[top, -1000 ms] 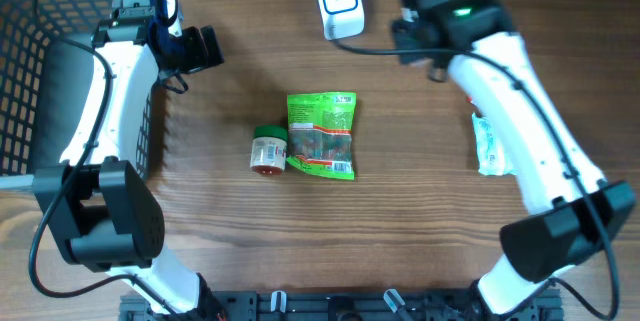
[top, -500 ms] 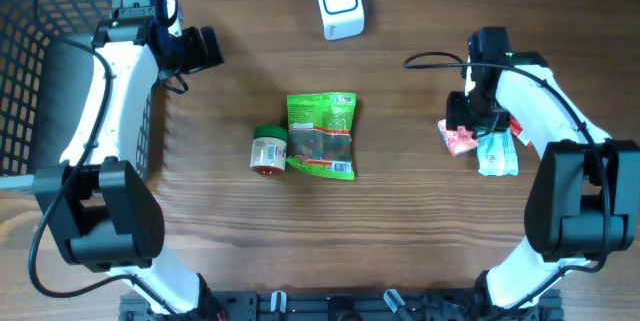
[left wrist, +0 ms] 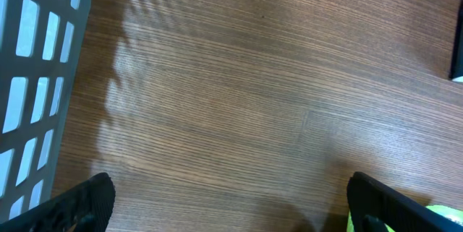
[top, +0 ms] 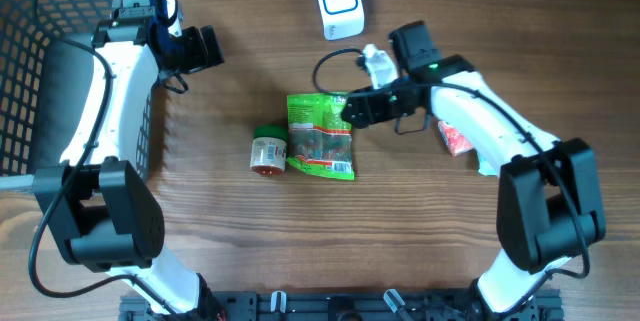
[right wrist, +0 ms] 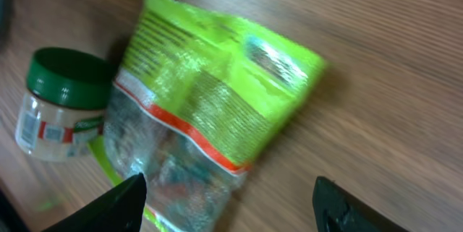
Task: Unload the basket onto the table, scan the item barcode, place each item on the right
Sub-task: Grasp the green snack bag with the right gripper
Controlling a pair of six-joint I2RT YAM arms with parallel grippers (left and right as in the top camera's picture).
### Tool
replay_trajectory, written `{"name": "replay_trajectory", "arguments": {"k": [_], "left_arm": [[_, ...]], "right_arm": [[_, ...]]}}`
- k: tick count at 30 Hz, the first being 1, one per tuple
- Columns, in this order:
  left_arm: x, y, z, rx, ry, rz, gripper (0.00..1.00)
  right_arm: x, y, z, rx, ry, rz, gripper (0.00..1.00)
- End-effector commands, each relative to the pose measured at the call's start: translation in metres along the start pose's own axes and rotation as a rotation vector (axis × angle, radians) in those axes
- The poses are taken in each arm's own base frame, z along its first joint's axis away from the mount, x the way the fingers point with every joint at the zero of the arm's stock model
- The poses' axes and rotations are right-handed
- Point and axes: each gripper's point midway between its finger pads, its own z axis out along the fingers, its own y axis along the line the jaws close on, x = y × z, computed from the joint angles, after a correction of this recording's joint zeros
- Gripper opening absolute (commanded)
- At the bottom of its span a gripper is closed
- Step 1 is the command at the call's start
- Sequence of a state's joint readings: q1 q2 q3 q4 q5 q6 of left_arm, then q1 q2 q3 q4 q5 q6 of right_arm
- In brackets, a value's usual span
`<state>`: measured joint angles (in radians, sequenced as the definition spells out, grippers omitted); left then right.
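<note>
Along the left edge of the brown wooden table (top: 200, 241), a dark plastic basket with lattice walls (top: 25, 71). Just right of it, near the far left corner, the left gripper (top: 206, 48): released, jaws spread wide, nothing between them. Below it in the left wrist view, only bare wood grain, with a strip of the basket wall at the side.

Near the middle of the table, a small clear plastic jar with a green screw lid (top: 268, 151). Lies on its side, lid toward the far edge, touching the left side of a bright green plastic snack pouch with an orange band (top: 321, 136). Lies flat too, that pouch, long side running from far edge to near edge, well apart from every edge of the table.

At the far edge, just right of the pouch's line, a white rounded box-shaped barcode scanner with a blue-rimmed window (top: 339, 3). Stands well apart from the pouch.

Over the pouch's far right corner, the right gripper (top: 358, 111): released, jaws apart and empty. In the right wrist view, pouch and jar below the fingertips. Cannot tell whether a fingertip touches the pouch.

Further toward the right edge, a small flat red-and-white packet (top: 456, 139), partly under the right arm. Just beside it, the corner of a pale packet (top: 487, 167), mostly hidden.
</note>
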<state>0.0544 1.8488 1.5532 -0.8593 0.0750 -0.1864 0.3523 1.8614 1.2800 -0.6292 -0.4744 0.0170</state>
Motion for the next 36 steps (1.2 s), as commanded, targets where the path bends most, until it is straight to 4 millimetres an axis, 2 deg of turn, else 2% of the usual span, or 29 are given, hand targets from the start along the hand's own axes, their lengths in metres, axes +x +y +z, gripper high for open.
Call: {"name": "replay_trajectory", "arguments": {"k": [1, 3, 6, 8, 10, 12, 18, 19, 20, 21, 22, 24, 26, 27, 28, 29, 32, 33, 36], "left_arm": [[-0.006, 0.000, -0.008, -0.001, -0.025, -0.010, 1.00], [-0.006, 0.000, -0.008, -0.001, -0.025, -0.009, 1.00], [-0.006, 0.000, -0.008, -0.001, -0.025, -0.010, 1.00], [-0.006, 0.000, -0.008, -0.001, -0.025, -0.010, 1.00], [-0.006, 0.000, -0.008, -0.001, -0.025, -0.010, 1.00], [-0.006, 0.000, -0.008, -0.001, -0.025, -0.010, 1.00], [-0.006, 0.000, -0.008, -0.001, -0.025, -0.009, 1.00], [-0.006, 0.000, -0.008, 0.000, -0.025, -0.009, 1.00], [-0.006, 0.000, -0.008, 0.000, -0.025, -0.009, 1.00], [-0.006, 0.000, -0.008, 0.000, -0.025, -0.009, 1.00], [-0.006, 0.000, -0.008, 0.000, -0.025, -0.009, 1.00], [-0.006, 0.000, -0.008, 0.000, -0.025, -0.009, 1.00], [-0.006, 0.000, -0.008, 0.000, -0.025, -0.009, 1.00], [-0.006, 0.000, -0.008, 0.000, -0.025, -0.009, 1.00], [-0.006, 0.000, -0.008, 0.000, -0.025, -0.009, 1.00], [-0.006, 0.000, -0.008, 0.000, -0.025, -0.009, 1.00], [-0.006, 0.000, -0.008, 0.000, -0.025, -0.009, 1.00], [-0.006, 0.000, -0.008, 0.000, -0.025, -0.009, 1.00], [-0.006, 0.000, -0.008, 0.000, -0.025, -0.009, 1.00]], "right_arm": [[-0.016, 0.016, 0.011, 0.073, -0.051, -0.054, 0.74], [-0.025, 0.011, 0.014, 0.186, -0.088, -0.086, 0.74], [-0.041, 0.023, 0.017, 0.191, -0.150, -0.183, 0.87], [-0.055, 0.024, 0.017, 0.201, -0.205, -0.211, 0.89], [-0.062, 0.016, 0.018, 0.244, -0.231, -0.208, 0.89], [-0.057, 0.011, 0.028, 0.249, -0.209, -0.202, 0.89], [-0.028, -0.016, 0.074, 0.262, -0.087, -0.162, 0.88], [-0.025, -0.018, 0.078, 0.263, -0.072, -0.157, 0.80], [-0.020, -0.019, 0.079, 0.265, -0.052, -0.152, 0.50], [-0.015, -0.020, 0.077, 0.268, -0.034, -0.146, 0.24], [-0.011, -0.020, 0.072, 0.271, -0.017, -0.125, 0.04], [0.003, -0.027, 0.052, 0.290, 0.030, -0.018, 0.04], [0.023, -0.048, 0.018, 0.382, 0.072, 0.202, 0.04], [0.033, -0.054, 0.009, 0.400, 0.095, 0.294, 0.04], [0.044, -0.060, 0.003, 0.417, 0.122, 0.381, 0.04], [0.065, -0.066, -0.004, 0.446, 0.180, 0.504, 0.04], [0.105, -0.066, -0.005, 0.482, 0.300, 0.570, 0.04], [0.112, -0.065, -0.007, 0.485, 0.330, 0.568, 0.05], [0.137, -0.043, -0.015, 0.361, 0.494, 0.441, 0.36]]}}
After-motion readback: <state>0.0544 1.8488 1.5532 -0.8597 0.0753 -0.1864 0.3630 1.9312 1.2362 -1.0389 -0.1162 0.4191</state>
